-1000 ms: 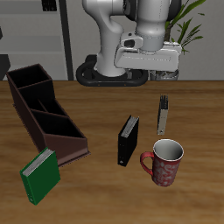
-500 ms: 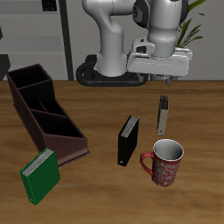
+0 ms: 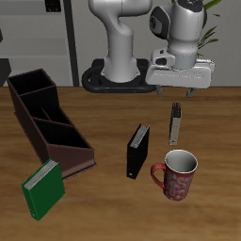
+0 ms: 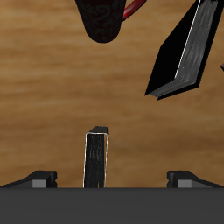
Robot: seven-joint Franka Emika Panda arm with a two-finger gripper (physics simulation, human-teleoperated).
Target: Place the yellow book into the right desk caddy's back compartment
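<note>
The yellow book (image 3: 175, 122) stands on its edge on the table, slim, with pale page edges; it also shows in the wrist view (image 4: 96, 157). My gripper (image 3: 177, 91) hangs open and empty high above it, the book lying between the fingers' line in the wrist view (image 4: 112, 178). The right desk caddy (image 3: 47, 122) is a long maroon-brown box across the table. Its back compartment (image 3: 31, 85) is the tall-walled end, farthest from the table's front edge.
A black book (image 3: 137, 151) stands upright near the table's middle and shows in the wrist view (image 4: 184, 52). A red patterned mug (image 3: 177, 174) stands just in front of the yellow book. A green book (image 3: 42, 188) leans at the caddy's low end. A plant stands behind.
The gripper has travelled sideways away from the caddy side until it hangs over the yellow book. Nothing on the table has moved.
</note>
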